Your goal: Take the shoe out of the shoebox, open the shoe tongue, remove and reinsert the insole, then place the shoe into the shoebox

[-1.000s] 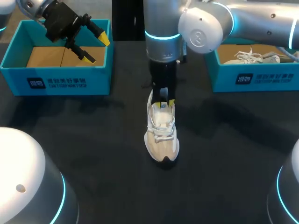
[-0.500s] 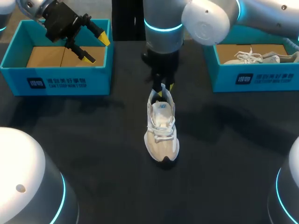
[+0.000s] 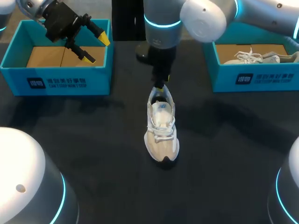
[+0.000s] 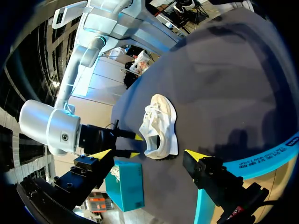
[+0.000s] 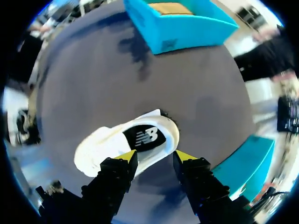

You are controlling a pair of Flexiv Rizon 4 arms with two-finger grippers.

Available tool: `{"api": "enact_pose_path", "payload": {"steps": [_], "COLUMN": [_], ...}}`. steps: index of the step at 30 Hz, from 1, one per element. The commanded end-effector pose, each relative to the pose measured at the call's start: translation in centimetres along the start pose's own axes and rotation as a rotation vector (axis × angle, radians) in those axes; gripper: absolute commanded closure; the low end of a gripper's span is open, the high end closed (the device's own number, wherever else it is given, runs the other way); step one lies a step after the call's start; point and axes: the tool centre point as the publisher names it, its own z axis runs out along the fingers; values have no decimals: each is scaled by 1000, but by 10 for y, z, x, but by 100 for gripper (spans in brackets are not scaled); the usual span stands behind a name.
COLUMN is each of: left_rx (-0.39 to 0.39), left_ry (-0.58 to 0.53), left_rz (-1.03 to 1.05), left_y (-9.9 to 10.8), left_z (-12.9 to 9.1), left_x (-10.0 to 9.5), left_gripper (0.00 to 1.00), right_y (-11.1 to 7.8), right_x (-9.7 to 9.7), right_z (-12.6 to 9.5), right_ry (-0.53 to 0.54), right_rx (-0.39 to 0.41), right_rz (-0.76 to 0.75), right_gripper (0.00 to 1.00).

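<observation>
Yellow fingertips of the right gripper (image 5: 155, 156) stand apart, empty, just above the heel of the white shoe (image 3: 161, 128), upright on the dark table (image 3: 224, 154). The left gripper (image 3: 96, 48), also spread and empty, hangs over the left shoebox (image 3: 56, 80).

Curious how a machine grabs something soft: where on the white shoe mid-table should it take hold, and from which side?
Probably the heel rim of the shoe, from above, one finger inside the opening, one behind. It stands upright, opening upward, and the open right gripper hangs over that thin edge.
</observation>
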Motion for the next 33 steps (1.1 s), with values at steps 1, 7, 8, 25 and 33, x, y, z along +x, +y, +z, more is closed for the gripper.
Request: {"api": "enact_pose_path", "payload": {"steps": [1,7,8,25,33], "left_rx": [-3,-3,-3,-3,-3], "left_ry": [3,3,3,3,3], "left_rz": [0,0,0,0,0], "left_y": [-2,-2,-2,-2,-2], "left_z": [0,0,0,0,0], "left_x": [0,0,0,0,0], "left_gripper": [0,0,0,0,0], "right_y": [9,9,9,18,26], "right_x": [-4,-10,-12,-31,-41], "right_z": [11,19,19,54,74], "right_ry": [-17,-37,-45,-53,-30], "right_rx": [26,0,-1,-6,-11], "right_rz": [-193,-228,-233,-288,-284], "right_gripper": [50,33,32,16,30]}}
